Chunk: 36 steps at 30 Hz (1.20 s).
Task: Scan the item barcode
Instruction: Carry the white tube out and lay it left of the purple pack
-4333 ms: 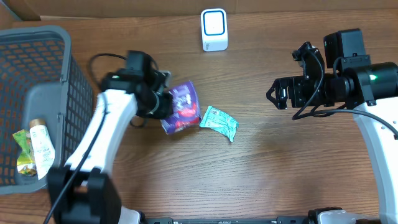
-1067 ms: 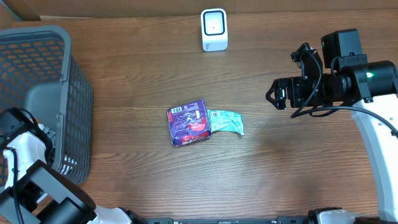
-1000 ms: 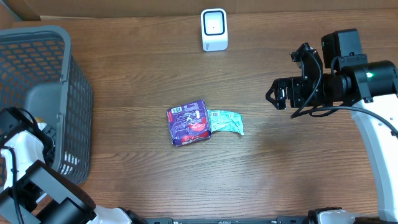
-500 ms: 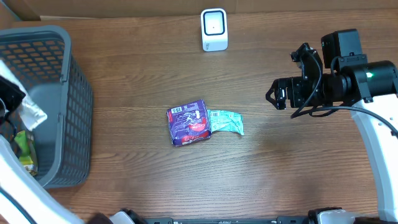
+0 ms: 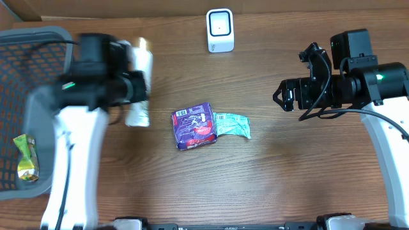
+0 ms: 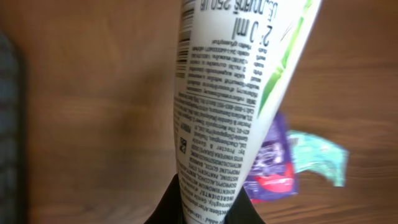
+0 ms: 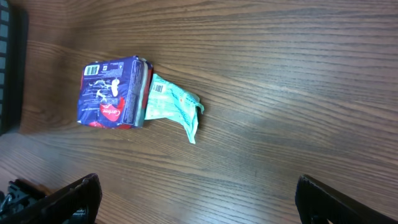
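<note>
Above the table (image 5: 287, 179), white tube (image 6: 217, 124), green stripe, fine print

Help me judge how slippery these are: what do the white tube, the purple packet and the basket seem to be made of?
White tube: likely soft plastic, with a smooth, slightly shiny surface, printed text and a tapering body.
Purple packet: probably thin plastic film, glossy and crinkled, with printed graphics.
Basket: seemingly rigid grey plastic, matte, with a moulded mesh wall.
</note>
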Motion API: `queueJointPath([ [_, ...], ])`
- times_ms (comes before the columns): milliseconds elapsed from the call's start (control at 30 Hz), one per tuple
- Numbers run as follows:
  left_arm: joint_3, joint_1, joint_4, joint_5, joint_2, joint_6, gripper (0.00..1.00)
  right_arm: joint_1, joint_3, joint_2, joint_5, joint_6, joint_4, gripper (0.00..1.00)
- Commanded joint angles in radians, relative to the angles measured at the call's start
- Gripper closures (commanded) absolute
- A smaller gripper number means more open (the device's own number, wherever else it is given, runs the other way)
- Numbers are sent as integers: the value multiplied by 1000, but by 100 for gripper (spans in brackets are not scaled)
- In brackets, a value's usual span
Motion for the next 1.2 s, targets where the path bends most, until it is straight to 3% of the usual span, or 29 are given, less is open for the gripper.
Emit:
queueJointPath([
  [0,-103,-89,53,-184,65,-214,96,5,-5,0,-9,2,4,0],
  [233,-256,-180,215,-238,231,-355,96,5,-5,0,-9,2,5,0],
  [500,-271,-223,302,-275,389,-441,96,5,-5,0,-10,2,-1,0],
  [600,-271,-237,330,-223,425,-423,96,5,-5,0,-9,2,-3,0],
  [700,-271,-266,385,-133,435,-332,96,5,-5,0,-10,2,1,0],
  [833,-267,-308,428,-124,430,-269,96,5,-5,0,-10,2,0,0],
  [1167,-150,-280,281,-204,424,-206,70,5,-5,0,-10,2,-6,0],
])
